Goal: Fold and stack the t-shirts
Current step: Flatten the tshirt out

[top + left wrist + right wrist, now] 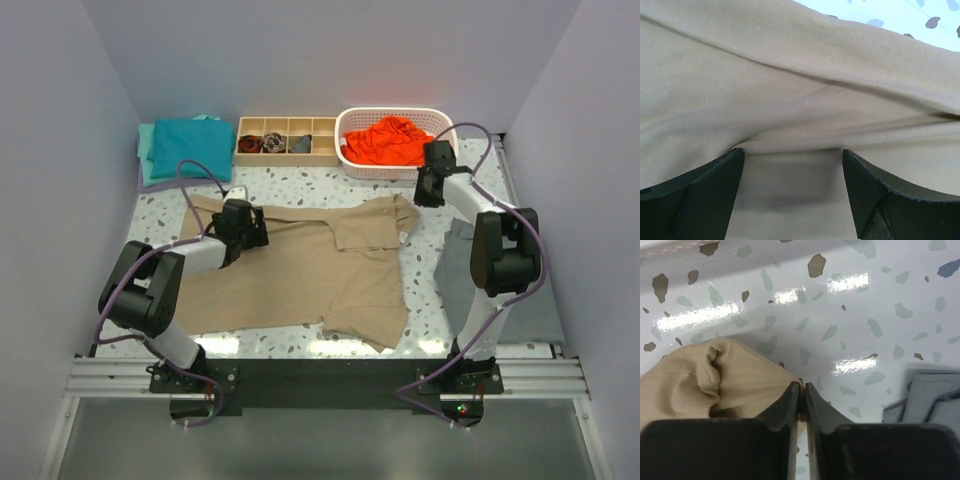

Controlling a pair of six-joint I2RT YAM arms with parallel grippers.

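A tan-khaki t-shirt [300, 270] lies spread across the middle of the table, its top part folded over. My left gripper [252, 228] is low over its upper left area. In the left wrist view it [792, 160] stands open, with a ridge of tan cloth [790, 100] just past the fingertips [715, 190]. My right gripper [418, 196] is at the shirt's right sleeve. The right wrist view shows it [802, 387] nearly shut, at the edge of the tan sleeve [715, 385]. A folded teal t-shirt [185, 145] lies at the back left. An orange-red t-shirt [390, 140] fills a basket.
The white basket [345, 150] stands at the back right, next to a wooden divided tray [285, 150] holding small dark rolled socks. A flat grey cloth [455, 270] lies on the right beside the right arm, seen as grey cloth [930, 400] in the right wrist view.
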